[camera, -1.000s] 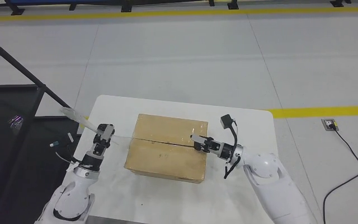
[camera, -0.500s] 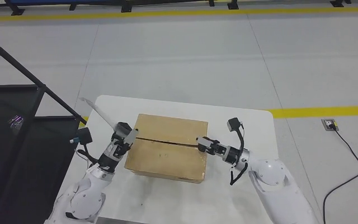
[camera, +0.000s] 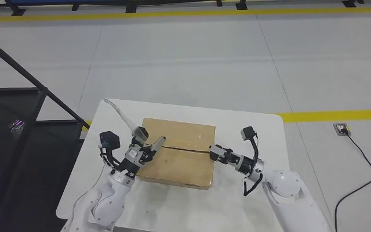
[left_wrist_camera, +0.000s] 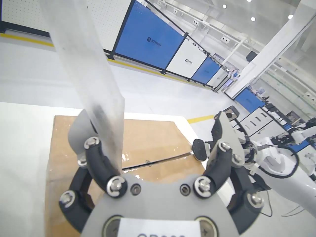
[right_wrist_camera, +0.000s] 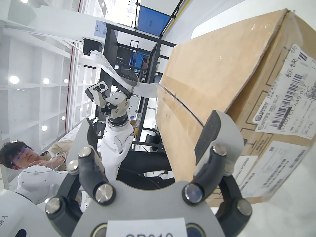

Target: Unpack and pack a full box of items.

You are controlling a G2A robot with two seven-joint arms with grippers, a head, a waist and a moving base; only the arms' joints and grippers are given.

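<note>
A brown cardboard box lies in the middle of the white table, a dark slit running along its top seam. My left gripper hovers over the box's left end and is open. A long clear tape strip clings to one of its fingers and trails up and away. My right gripper stands open at the box's right end, one finger against the top edge by the labelled end face.
A black metal frame stands off the table's left side. Bare table top lies to the right of the box and behind it. The box's long front edge sits well back from the table's near edge.
My left arm has swung right, from the table's left edge onto the box, bringing the tape strip along. My right gripper has slid right, off the box top to its end.
</note>
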